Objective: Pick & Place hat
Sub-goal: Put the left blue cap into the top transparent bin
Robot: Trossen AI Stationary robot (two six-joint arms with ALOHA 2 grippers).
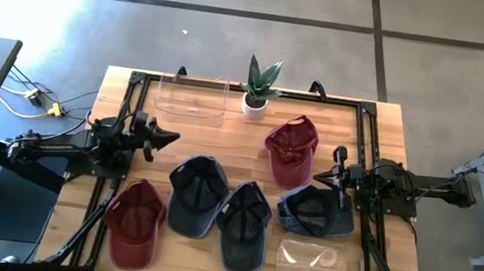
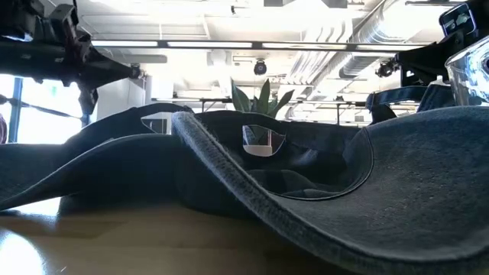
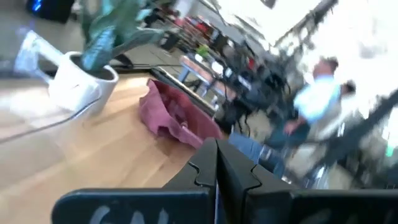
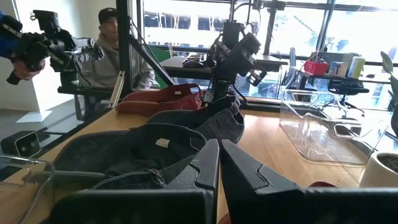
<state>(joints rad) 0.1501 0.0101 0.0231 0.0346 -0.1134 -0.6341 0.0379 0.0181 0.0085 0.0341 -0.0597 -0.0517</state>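
On the table (image 1: 336, 119), a potted plant (image 1: 258, 87) stood at the far edge with a clear bin (image 1: 193, 99) just to its left, and one cap (image 1: 290, 149) lay nearer, to its right. Four more caps lay in a row along the near side: one (image 1: 133, 222) leftmost, then two (image 1: 197, 195) (image 1: 243, 224) overlapping, then one (image 1: 314, 210) at the right. A second clear bin (image 1: 319, 267) sat at the near edge, just in front of the rightmost cap.

My wooden table (image 1: 195, 139) is carrying five caps: red ones (image 1: 290, 150) at one o'clock and (image 1: 134, 224) at eight, dark ones (image 1: 195, 195), (image 1: 243, 224) and (image 1: 314, 211) clustering toward five. A potted plant (image 1: 259, 86) and clear bin (image 1: 193, 98) are sitting at twelve, another clear container (image 1: 318, 268) at five.
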